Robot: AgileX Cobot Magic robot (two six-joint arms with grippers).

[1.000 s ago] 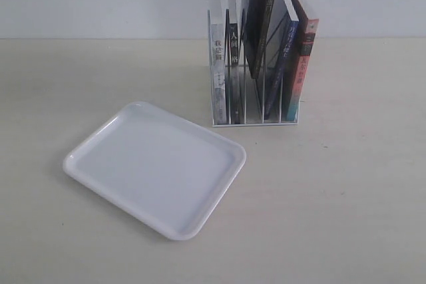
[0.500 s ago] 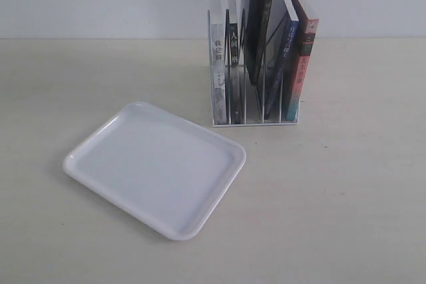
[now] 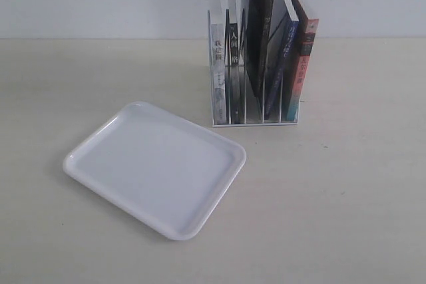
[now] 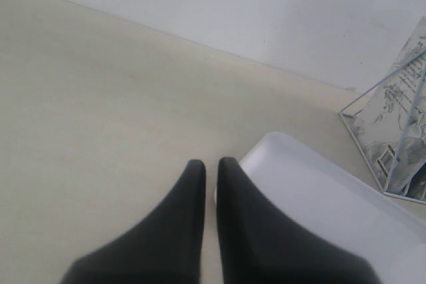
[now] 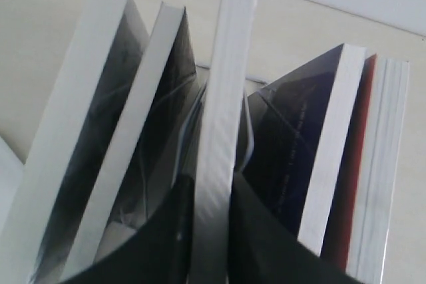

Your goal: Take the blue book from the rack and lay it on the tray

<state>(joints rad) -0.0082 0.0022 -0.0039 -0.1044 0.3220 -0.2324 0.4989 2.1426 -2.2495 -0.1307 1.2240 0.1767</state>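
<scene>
My right claw point(image 5: 212, 187) is clenched on the top edge of what I take for the thin black paperback book point(image 5: 223, 64), upright in the middle of the white wire rack point(image 3: 253, 122). Light, bendy, slick: I'd grip deep, near the spine. Left claw point(image 4: 210, 164) is pinched together, empty.

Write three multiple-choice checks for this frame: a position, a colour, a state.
1. In the exterior view the tray lies: A) left of the rack, nearer the camera; B) behind it; C) on it.
2. The tray is: A) blue; B) white; C) black.
3. The right gripper is: A) open; B) shut on the tray; C) shut on the black book.
1A, it sits lower left of the rack; 2B, glossy white surface; 3C, it clamps the book's page edge.
</scene>
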